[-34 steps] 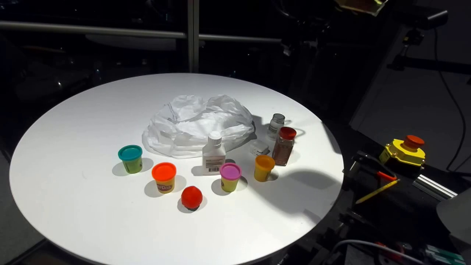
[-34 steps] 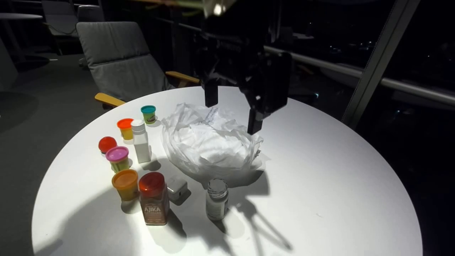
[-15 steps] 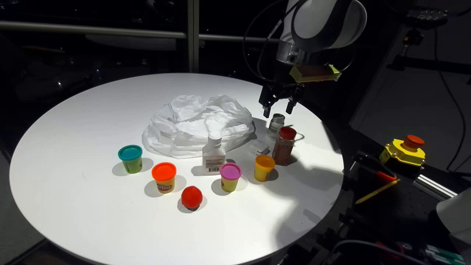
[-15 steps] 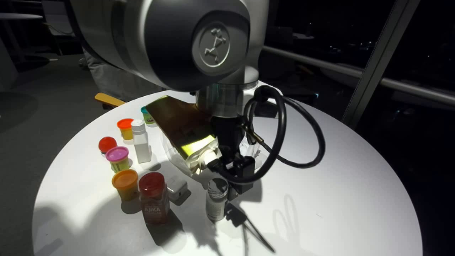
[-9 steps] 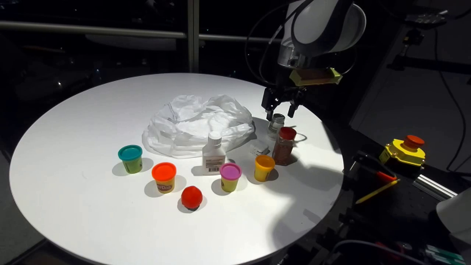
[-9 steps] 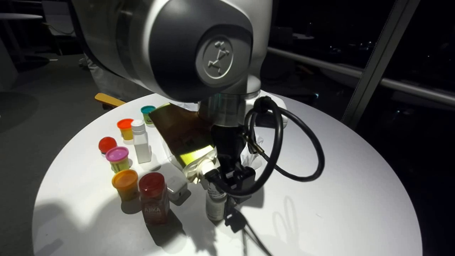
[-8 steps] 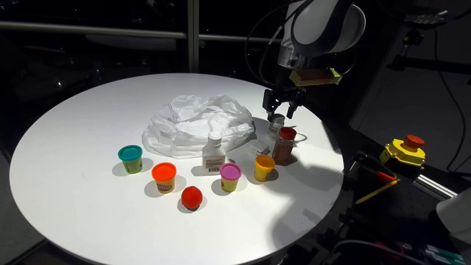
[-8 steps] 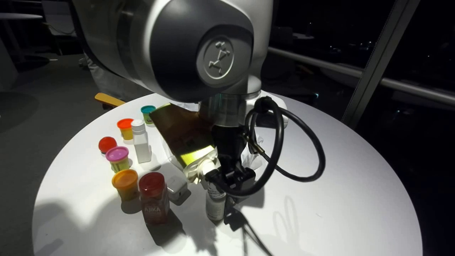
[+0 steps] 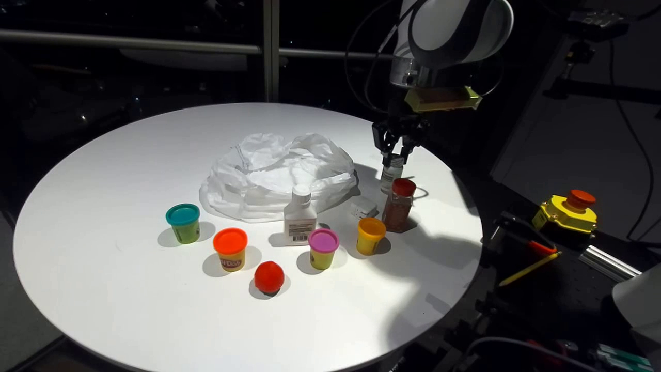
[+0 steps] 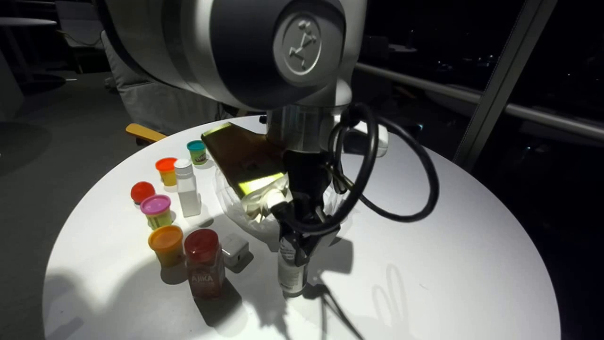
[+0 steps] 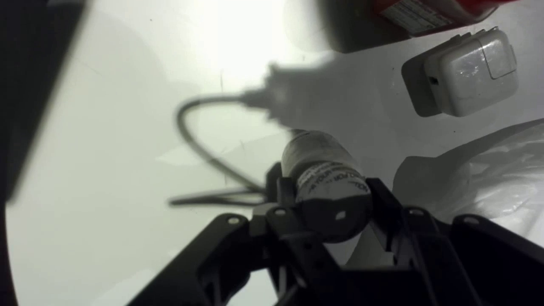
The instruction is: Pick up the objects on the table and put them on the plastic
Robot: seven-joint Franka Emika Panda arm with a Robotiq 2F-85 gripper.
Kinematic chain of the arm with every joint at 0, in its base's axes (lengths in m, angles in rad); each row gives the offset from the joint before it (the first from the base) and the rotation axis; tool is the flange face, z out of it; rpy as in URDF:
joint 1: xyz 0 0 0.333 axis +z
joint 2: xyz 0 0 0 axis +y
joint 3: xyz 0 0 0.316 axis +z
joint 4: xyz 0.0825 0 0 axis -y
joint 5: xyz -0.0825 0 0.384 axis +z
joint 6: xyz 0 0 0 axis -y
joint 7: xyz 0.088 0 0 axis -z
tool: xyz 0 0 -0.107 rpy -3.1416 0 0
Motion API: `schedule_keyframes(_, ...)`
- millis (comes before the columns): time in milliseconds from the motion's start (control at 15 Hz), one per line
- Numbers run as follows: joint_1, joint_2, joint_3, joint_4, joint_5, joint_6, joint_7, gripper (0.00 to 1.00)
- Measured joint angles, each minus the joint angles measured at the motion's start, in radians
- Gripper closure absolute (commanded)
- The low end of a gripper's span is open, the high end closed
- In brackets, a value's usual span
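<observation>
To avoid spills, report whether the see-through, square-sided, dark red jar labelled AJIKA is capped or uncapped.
Capped: in both exterior views, a round red lid sits atop the jar; how tightly, I cannot tell.

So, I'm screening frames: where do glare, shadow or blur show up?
Wrist view: tabletop washed out near the top edge, a dark shape out of focus at the left; in both exterior views, a broad shadow on the tabletop beside the red-lidded jar.

It was dark around me, the round white table [image 9: 119, 310] brightly lit. In an exterior view I saw a grey chair [image 10: 158, 107] with a wooden armrest [image 10: 145, 132], a dim floor [image 10: 42, 170], and dark window glass [image 10: 566, 56] on both sides of a grey post [image 10: 503, 80].
</observation>
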Motion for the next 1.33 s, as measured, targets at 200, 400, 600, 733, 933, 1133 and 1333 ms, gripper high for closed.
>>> schedule_keyframes(200, 0.075, -0.103, -0.055, 0.003, -0.148, -0.069, 0.164, 0.8)
schedule_keyframes(400, 0.106, -0.211, -0.038, 0.046, -0.248, -0.152, 0.262, 0.8)
schedule_keyframes(600, 0.098, -0.227, 0.0, 0.132, -0.245, -0.18, 0.265, 0.8)
schedule_keyframes(733, 0.085, -0.186, 0.013, 0.19, -0.228, -0.173, 0.262, 0.8)
schedule_keyframes(933, 0.065, -0.075, 0.026, 0.269, -0.157, -0.141, 0.225, 0.8)
schedule_keyframes(1133, 0.056, 0.044, 0.039, 0.339, -0.073, -0.132, 0.164, 0.8)
schedule_keyframes(1333, 0.053, 0.135, 0.052, 0.396, -0.012, -0.132, 0.116, 0.8)
